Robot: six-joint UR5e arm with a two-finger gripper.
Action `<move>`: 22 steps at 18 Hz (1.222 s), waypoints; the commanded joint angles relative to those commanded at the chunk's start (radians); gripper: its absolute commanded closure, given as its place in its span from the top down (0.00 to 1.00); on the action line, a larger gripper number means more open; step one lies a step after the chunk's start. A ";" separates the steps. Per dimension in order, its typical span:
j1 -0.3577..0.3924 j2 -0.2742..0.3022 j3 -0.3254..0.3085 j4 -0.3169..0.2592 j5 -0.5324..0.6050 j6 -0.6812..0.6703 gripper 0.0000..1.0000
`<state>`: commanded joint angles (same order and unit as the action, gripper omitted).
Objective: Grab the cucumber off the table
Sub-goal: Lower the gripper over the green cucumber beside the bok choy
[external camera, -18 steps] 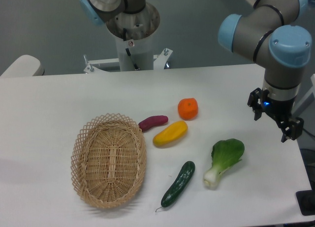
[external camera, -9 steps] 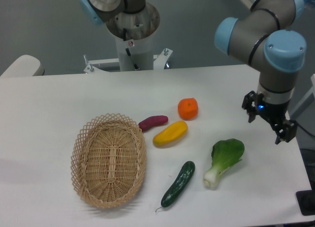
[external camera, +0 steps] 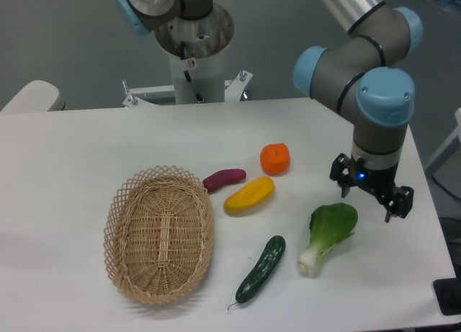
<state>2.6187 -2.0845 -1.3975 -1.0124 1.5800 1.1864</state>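
Nearest the front edge of the flat white table, the dark green, slightly bumpy, slender cucumber lies diagonally, thin stem tail trailing toward the edge. Left of it sits an oval woven wicker basket with a scalloped open-weave rim. Just right lies a leafy bok choy with a white base. Beyond: a smooth yellow elongated fruit, a small purple tapered vegetable, a round orange fruit. The black two-finger gripper hangs above the bok choy's leaves, fingers spread, grasping nothing, apart from the cucumber.
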 joint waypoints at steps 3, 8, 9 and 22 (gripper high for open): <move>-0.067 -0.038 0.002 0.006 0.002 -0.141 1.00; -0.147 -0.094 0.000 0.049 0.002 -0.287 1.00; -0.158 -0.095 -0.005 0.052 0.002 -0.288 1.00; -0.230 -0.167 -0.049 0.091 0.011 -0.249 1.00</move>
<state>2.3884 -2.2519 -1.4466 -0.9219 1.5907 0.9371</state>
